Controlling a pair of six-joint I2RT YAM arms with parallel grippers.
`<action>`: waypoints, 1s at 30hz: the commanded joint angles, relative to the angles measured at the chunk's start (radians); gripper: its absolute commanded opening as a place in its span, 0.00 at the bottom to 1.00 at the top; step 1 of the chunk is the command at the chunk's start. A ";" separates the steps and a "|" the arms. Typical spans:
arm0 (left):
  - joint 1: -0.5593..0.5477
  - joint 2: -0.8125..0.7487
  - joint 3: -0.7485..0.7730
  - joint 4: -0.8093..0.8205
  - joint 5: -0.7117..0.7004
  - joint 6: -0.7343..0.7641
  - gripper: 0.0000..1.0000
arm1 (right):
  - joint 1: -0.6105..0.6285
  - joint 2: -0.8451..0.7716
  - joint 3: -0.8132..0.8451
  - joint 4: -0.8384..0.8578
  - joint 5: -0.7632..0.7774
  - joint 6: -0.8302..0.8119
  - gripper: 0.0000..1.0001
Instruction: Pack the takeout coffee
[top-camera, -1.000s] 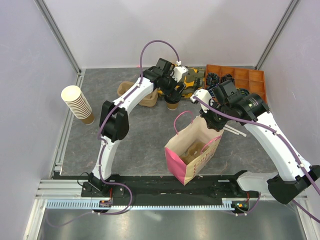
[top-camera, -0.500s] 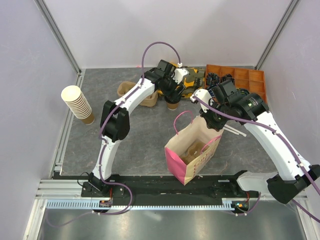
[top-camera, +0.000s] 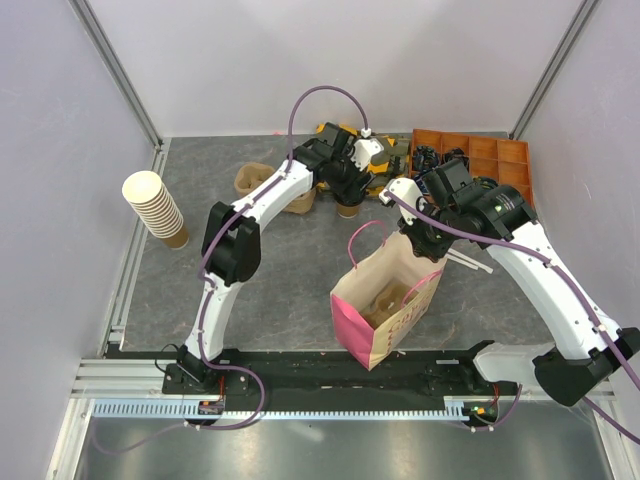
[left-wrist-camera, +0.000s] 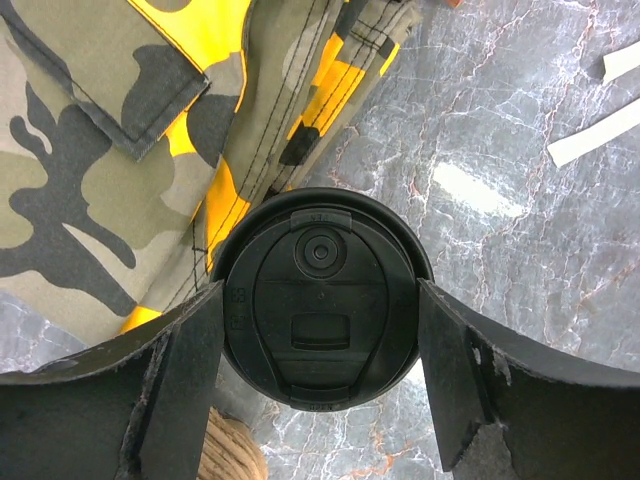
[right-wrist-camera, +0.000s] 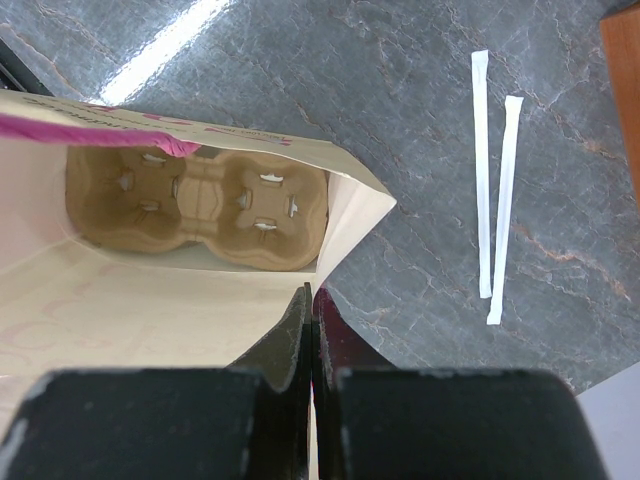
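Note:
The takeout coffee (top-camera: 347, 208), a tan paper cup with a round black lid (left-wrist-camera: 320, 300), stands upright at the back middle of the table, beside a camouflage cloth. My left gripper (left-wrist-camera: 320, 296) is straight over it, open, one finger close against each side of the lid. In the top view the left gripper (top-camera: 349, 193) hides most of the cup. My right gripper (right-wrist-camera: 312, 297) is shut on the rim of an open pink paper bag (top-camera: 352, 325), holding its mouth open. A brown pulp cup carrier (right-wrist-camera: 200, 200) lies at the bottom of the bag.
A stack of lidless paper cups (top-camera: 155, 208) lies at the left. A second pulp carrier (top-camera: 262, 184) sits at the back left, an orange divided tray (top-camera: 490, 158) at the back right. Two wrapped straws (right-wrist-camera: 495, 200) lie right of the bag. The camouflage cloth (left-wrist-camera: 120, 130) touches the cup.
The left gripper has settled over the cup and its jaws have narrowed toward the lid. The right arm and the bag have not moved.

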 joint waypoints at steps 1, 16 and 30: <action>-0.012 -0.004 -0.037 -0.029 -0.053 0.058 0.68 | -0.002 0.006 0.033 -0.013 0.008 -0.003 0.00; 0.016 -0.323 -0.201 -0.030 0.122 -0.002 0.49 | 0.000 -0.005 0.022 0.028 -0.003 -0.017 0.00; 0.120 -0.625 -0.366 -0.001 0.225 -0.089 0.47 | 0.015 -0.034 0.074 0.165 -0.084 -0.117 0.00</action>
